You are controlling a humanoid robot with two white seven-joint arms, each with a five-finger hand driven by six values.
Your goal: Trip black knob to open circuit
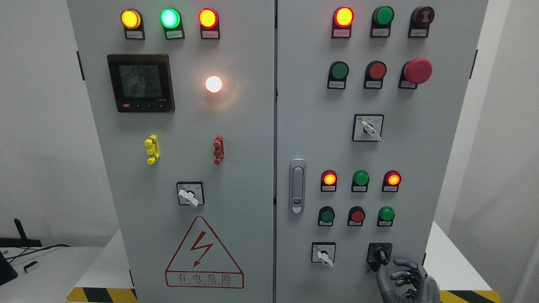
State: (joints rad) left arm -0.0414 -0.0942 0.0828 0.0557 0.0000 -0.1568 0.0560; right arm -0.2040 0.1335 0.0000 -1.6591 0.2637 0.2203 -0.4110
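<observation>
Black knob on a black square plate, lower right of the frame, low on the grey cabinet door. Right hand just below it, fingers loosely spread, holding nothing, not clearly touching.

The right hand is dark grey, with jointed fingers.

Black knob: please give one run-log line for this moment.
right hand: open, below-right of black knob | contact: none visible | left hand: not in view
</observation>
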